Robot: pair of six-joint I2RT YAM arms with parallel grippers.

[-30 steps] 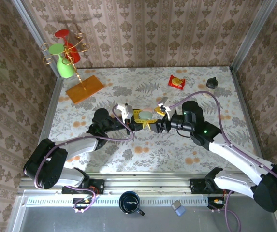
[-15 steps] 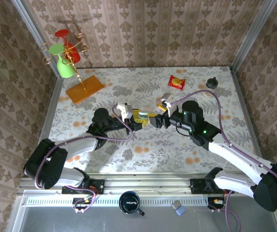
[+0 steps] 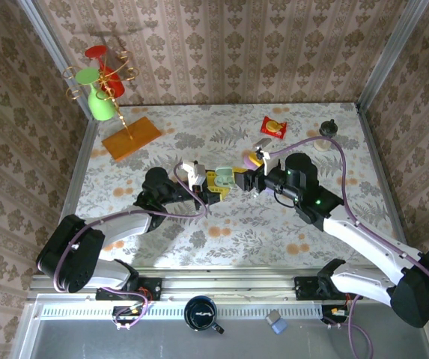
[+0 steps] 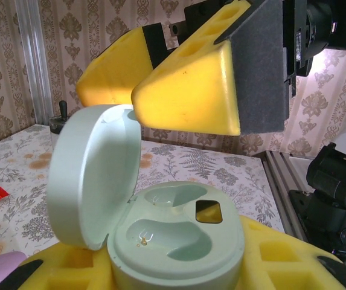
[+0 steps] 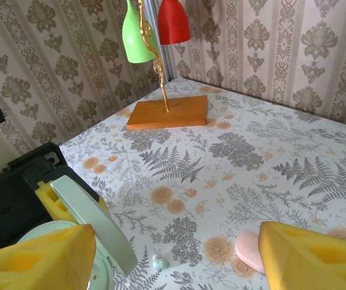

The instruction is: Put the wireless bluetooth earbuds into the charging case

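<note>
Backing away to the right, our right gripper (image 3: pixel 249 173) is now hanging released beside the mint charging case (image 4: pixel 179 244), whose lid is now standing open. We are grasping that case in the left gripper (image 3: pixel 213 185). Both wells are sitting empty. One pale earbud (image 5: pixel 159 261) is lying on the desk (image 5: pixel 251 151) near the case, so we are judging both insertions still undone.

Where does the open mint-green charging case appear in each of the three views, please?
Top external: charging case mid-table, centre of frame.
Left wrist: charging case lower centre, lid raised at left.
Right wrist: charging case in the bottom-left corner, lid tilted up.
Shared landmark: the floral table cover.
</note>
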